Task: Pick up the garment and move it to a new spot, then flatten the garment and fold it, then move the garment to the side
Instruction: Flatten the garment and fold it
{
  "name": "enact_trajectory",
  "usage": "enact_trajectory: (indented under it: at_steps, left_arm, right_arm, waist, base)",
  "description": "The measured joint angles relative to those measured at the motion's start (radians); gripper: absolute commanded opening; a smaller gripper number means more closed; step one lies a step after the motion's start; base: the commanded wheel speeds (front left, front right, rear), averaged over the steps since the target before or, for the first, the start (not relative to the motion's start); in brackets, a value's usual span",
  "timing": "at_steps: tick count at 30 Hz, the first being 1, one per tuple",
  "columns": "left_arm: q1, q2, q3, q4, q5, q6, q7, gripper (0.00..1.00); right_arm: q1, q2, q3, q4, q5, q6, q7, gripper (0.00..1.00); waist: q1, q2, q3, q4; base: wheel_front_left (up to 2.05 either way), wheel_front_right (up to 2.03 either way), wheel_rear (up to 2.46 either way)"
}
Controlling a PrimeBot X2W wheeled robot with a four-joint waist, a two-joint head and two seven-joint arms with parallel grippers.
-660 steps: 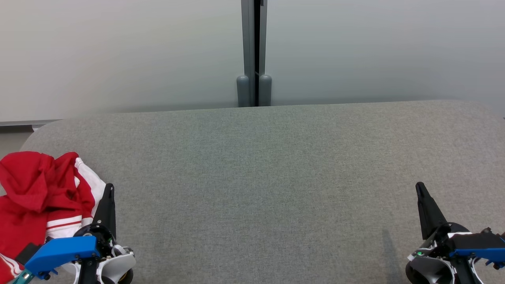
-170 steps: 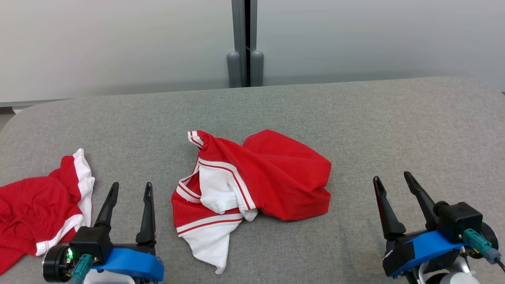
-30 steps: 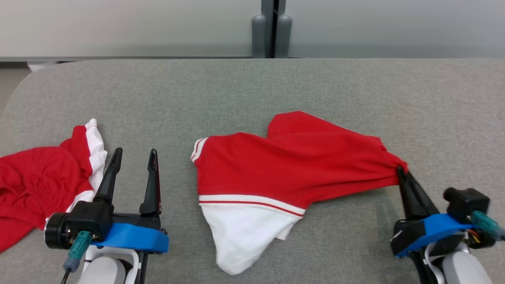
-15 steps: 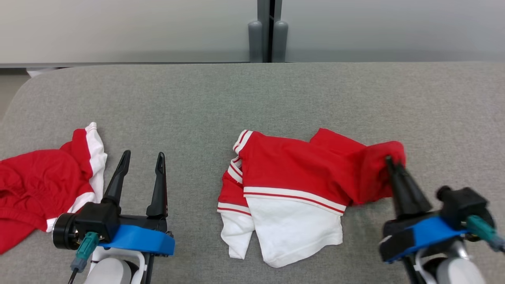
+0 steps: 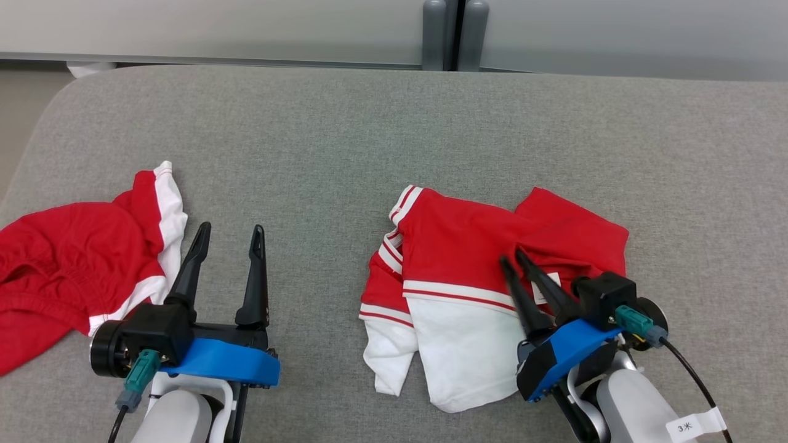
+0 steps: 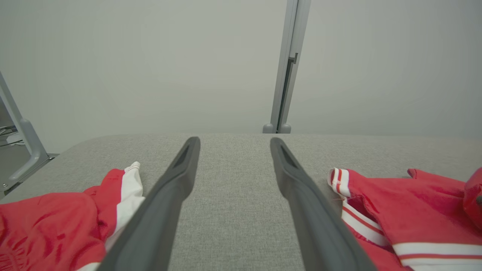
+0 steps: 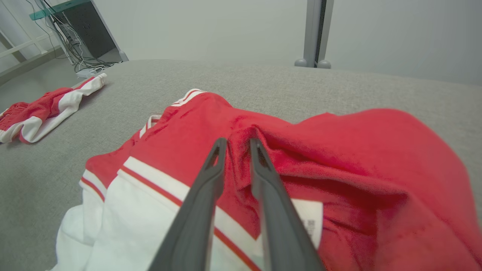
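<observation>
The garment (image 5: 468,246), red on top with a white lower part and red-and-white striped trim, lies crumpled at about 4 o'clock from the middle of the head view. Its red part is bunched toward 2 o'clock and its white part spreads toward 6 o'clock. A white label (image 7: 308,218) shows on the red cloth just beside the right-hand finger in the right wrist view.

The right gripper (image 5: 513,257) reaches in from 5 o'clock and sits over the garment's red part. Its two fingers are drawn almost together, and a raised ridge of red cloth is pinched between the tips.

The left gripper (image 5: 230,227) is at 8 o'clock, well apart from the garment. Its fingers are spread wide over bare fabric, with nothing between them.

A second garment (image 5: 74,264), also red and white, lies heaped at 9 o'clock, just beside the left gripper's outer finger. Everything rests on a grey padded surface (image 5: 345,135). A grey post (image 5: 455,34) rises behind it at 12 o'clock.
</observation>
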Motion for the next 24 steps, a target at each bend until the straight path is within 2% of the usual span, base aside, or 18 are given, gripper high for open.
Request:
enact_trajectory:
  at_steps: [4,10,19,24]
  left_arm:
    - [0.002,-0.003,0.014,0.007,0.001,0.0,0.0,1.0]
    - [0.02,0.0,0.024,0.015,0.009,0.001,0.0,1.0]
    - [0.059,0.017,0.028,0.022,0.017,0.016,0.001,1.0]
    - [0.078,0.027,0.026,0.02,0.017,0.024,0.011,1.0]
  right_arm:
    - [-0.01,-0.003,0.037,-0.015,0.015,0.0,-0.053,1.0]
    - [0.009,-0.044,0.019,-0.148,0.031,0.0,-0.081,1.0]
    - [0.146,-0.055,-0.217,-0.301,-0.012,0.0,-0.045,1.0]
    - [0.214,-0.046,-0.277,-0.337,-0.03,0.0,-0.017,1.0]
  waist:
    - [-0.0001,0.0,-0.005,-0.011]
    - [-0.0001,0.0,-0.026,-0.042]
    - [-0.0001,-0.0001,-0.077,-0.088]
    - [-0.0001,-0.0001,-0.096,-0.107]
  base:
    - [0.0,0.0,0.0]
    - [0.0,0.0,0.0]
    - [0.0,0.0,0.0]
    - [0.0,0.0,0.0]
